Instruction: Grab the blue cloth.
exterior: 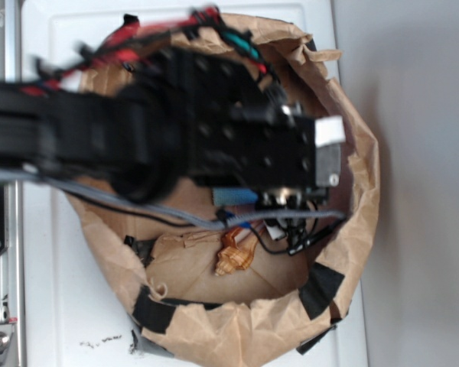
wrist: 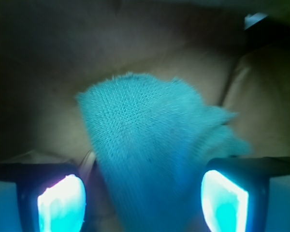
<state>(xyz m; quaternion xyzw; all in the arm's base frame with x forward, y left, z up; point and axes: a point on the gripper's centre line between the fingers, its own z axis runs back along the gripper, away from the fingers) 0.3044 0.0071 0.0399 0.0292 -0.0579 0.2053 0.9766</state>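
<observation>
Between the claw's [wrist: 143,203] spread, unclenched fingers [wrist: 62,202] at bottom of the wrist frame lies the cloth [wrist: 150,140], filling centre on brown paper [wrist: 48,87]. Judged best: descend straight, then pinch the raised fold. Shell [exterior: 234,258] sits near.

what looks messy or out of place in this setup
The brown paper lining is crumpled and torn at its rim, patched with black tape. A seashell lies loose on its floor. The blue cloth sits rumpled between the fingers of the open gripper.
</observation>
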